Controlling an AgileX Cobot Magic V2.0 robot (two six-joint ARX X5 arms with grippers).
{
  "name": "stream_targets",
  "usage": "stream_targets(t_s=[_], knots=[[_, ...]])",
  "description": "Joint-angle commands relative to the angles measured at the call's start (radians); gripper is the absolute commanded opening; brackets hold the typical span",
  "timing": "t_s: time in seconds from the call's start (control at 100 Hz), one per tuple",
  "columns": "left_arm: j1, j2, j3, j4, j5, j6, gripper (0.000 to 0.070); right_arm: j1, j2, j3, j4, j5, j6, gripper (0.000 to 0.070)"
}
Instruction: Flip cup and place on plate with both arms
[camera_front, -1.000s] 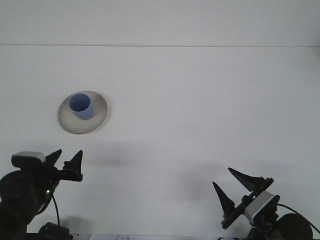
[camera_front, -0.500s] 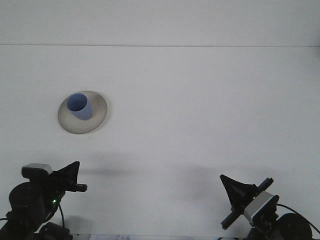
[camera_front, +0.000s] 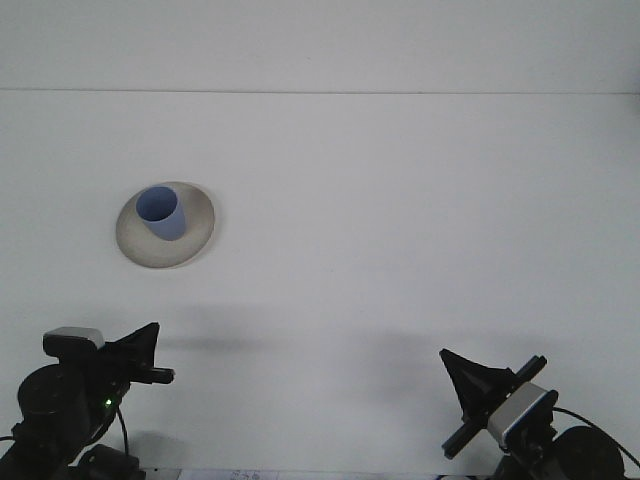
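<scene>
Both claws sit low at my near edge of the table in the front view, the only view I have. On the left gripper (camera_front: 150, 350) the fingers read as one dark wedge with no gap, so I call it closed and empty. On the right gripper (camera_front: 470, 375) the fingers also merge into a single wedge, closed on nothing. Each is well apart from the work.

My blue cup (camera_front: 161, 213) stands on the plate (camera_front: 195, 235), far left of the table (camera_front: 400, 200), its open mouth facing up and its body leaning slightly in this view. Nothing touches it.

By my judgement the flip and the placing are both done: the cup is mouth-up and resting inside the plate's rim. The step in hand looks like the parked finish, arms home. If anything is left, it calls only for keeping both arms clear of the plate; I see no need to reach in.

Count: one cup, one plate, two grippers, nothing else on the table.
</scene>
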Motion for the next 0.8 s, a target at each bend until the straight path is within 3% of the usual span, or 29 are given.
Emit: stream_targets(t_s=[0.0,0.04,0.11,0.2,0.3,0.41,0.79], knots=[[0.000,-0.003,0.011,0.012,0.002,-0.002,0.0015,0.010,0.003,0.001,0.016,-0.002,-0.004,0.0006],[0.009,-0.015,0.010,0.009,0.002,0.026,0.0015,0.010,0.003,0.001,0.016,-0.002,-0.004,0.0006],[0.040,-0.046,-0.032,0.081,-0.004,0.150,0.0015,0.010,0.003,0.002,0.016,-0.002,-0.004,0.0006],[0.102,-0.134,-0.178,0.280,-0.027,0.261,0.0015,0.010,0.003,0.002,0.016,-0.002,-0.004,0.0006],[0.173,-0.249,-0.384,0.517,-0.113,0.339,0.0015,0.010,0.003,0.001,0.016,-0.002,-0.004,0.0006],[0.236,-0.347,-0.559,0.643,-0.193,0.348,0.0015,0.010,0.003,0.001,0.016,-0.002,-0.004,0.0006],[0.279,-0.361,-0.686,0.648,-0.191,0.335,0.0015,0.010,0.003,0.002,0.017,-0.002,-0.004,0.0006]])
